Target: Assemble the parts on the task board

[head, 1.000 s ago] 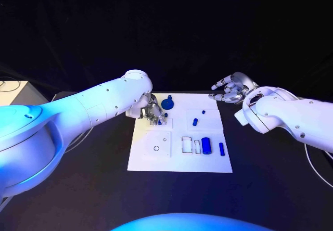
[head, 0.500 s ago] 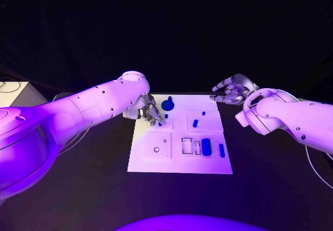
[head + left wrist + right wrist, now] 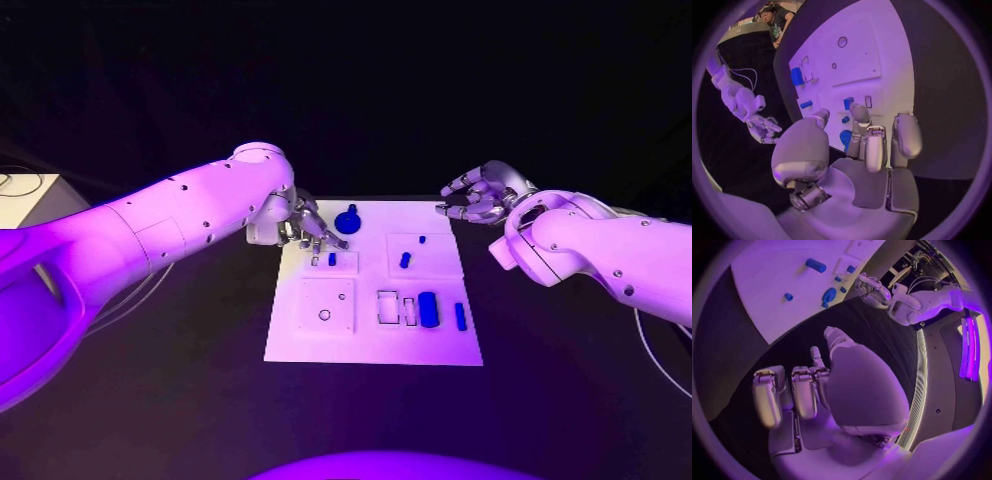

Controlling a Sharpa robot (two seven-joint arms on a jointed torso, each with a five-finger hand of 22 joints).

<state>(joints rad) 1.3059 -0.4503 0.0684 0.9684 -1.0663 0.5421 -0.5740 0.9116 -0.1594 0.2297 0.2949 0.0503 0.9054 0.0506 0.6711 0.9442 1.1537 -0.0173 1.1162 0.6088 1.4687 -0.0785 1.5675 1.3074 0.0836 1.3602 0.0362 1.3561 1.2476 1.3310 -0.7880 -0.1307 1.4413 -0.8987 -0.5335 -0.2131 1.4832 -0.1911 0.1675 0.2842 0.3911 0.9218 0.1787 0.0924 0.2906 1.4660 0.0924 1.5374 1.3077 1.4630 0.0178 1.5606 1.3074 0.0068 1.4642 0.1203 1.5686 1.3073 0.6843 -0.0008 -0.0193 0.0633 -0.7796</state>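
Your head view gives the layout: the task board (image 3: 372,345) lies flat at the middle of the black table (image 3: 173,400). The left hand (image 3: 303,228) hangs over the board's far-left corner, fingers pointing down; whether they touch the board you cannot tell. The right hand (image 3: 483,192) sits just beyond the far-right corner, fingers curled inward, holding nothing.

Your left wrist view adds what the head view hides: that hand's fingers (image 3: 868,145) stand apart with nothing between them, and the knobbed part (image 3: 845,137) lies just past the fingertips. Your right wrist view shows its fingers (image 3: 804,390) folded toward the palm, over bare table, well apart from the board.

Parts, blue on white: a knobbed part (image 3: 348,215) at the far edge, a thick cylinder (image 3: 428,307) and a thin rod (image 3: 460,315) lying near the right edge, and small pegs (image 3: 405,258) mid-board.
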